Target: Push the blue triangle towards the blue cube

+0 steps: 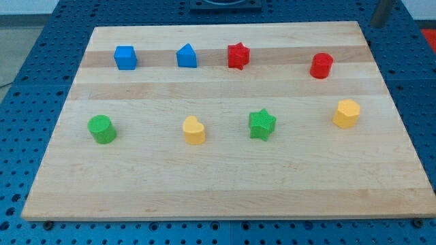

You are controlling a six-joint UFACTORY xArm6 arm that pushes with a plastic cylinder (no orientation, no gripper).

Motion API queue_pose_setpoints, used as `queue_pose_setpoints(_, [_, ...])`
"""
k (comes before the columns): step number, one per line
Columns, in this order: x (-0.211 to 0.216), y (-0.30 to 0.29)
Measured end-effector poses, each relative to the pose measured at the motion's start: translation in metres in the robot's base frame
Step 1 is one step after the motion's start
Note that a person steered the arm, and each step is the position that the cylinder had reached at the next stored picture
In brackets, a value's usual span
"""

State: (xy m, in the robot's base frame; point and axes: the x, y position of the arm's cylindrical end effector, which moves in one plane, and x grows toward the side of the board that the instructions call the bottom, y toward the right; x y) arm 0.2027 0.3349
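Blue triangle (187, 56), right of blue cube (125, 58)

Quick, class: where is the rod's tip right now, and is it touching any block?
My tip: at the view's top right, off the board, touching no block.

**Eight blocks on my table**

On my wooden table (225, 190), the far row holds a blue cube (125, 58), blue triangle (187, 56), red star (238, 56) and red cylinder (321, 66). The near row holds a green cylinder (102, 129), yellow heart (194, 130), green star (261, 124) and yellow hexagon (346, 113).
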Motion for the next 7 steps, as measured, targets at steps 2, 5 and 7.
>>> queue_pose_setpoints(2, [-0.002,0.000])
queue_pose_setpoints(5, [-0.011,-0.029])
queue_pose_setpoints(7, [0.006,-0.139])
